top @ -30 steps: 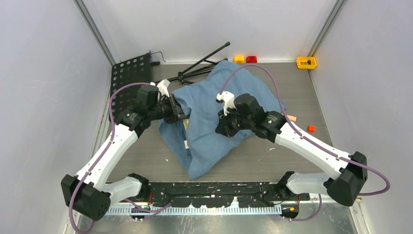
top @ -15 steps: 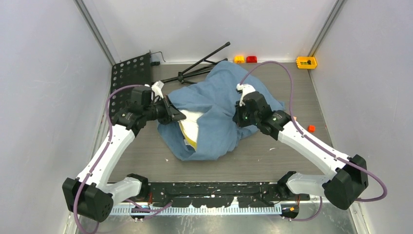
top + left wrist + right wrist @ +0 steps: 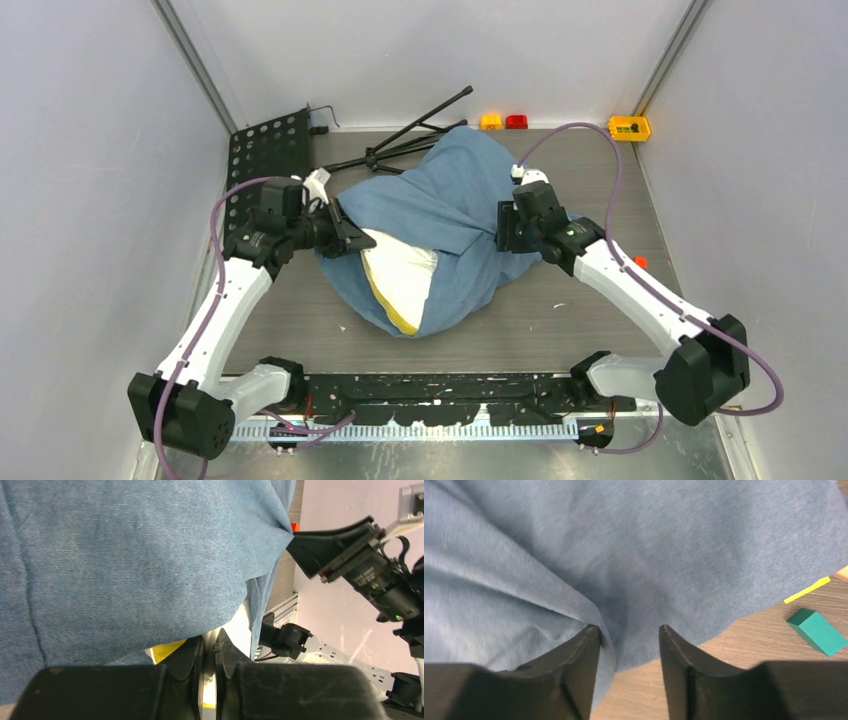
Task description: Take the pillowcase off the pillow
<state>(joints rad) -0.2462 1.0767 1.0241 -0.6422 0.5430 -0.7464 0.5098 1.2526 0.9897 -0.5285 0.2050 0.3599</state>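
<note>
The dusty blue pillowcase (image 3: 450, 200) lies bunched in the middle of the table, still over most of the pillow. The cream-white pillow (image 3: 402, 278) with its yellow piping pokes out of the near left opening. My left gripper (image 3: 352, 236) is at that opening, shut on a cream fold of the pillow (image 3: 245, 625) under the blue pillowcase (image 3: 125, 555); its fingertips (image 3: 209, 642) pinch cloth. My right gripper (image 3: 503, 228) is at the pillowcase's right side. It (image 3: 629, 630) stands open, with a loose blue fold of the pillowcase (image 3: 624, 545) beside its left finger.
A black folding stand (image 3: 410, 135) and a perforated black plate (image 3: 265, 150) lie at the back left. Small blocks sit along the back wall (image 3: 516, 121) and the back right corner (image 3: 629, 127). An orange block (image 3: 640, 262) and a green block (image 3: 819, 630) lie right of the pillowcase.
The right gripper dragged the pillowcase back and to the right, then opened and let it go. More of the cream pillow now shows. The left gripper stayed shut and shifted slightly left.
</note>
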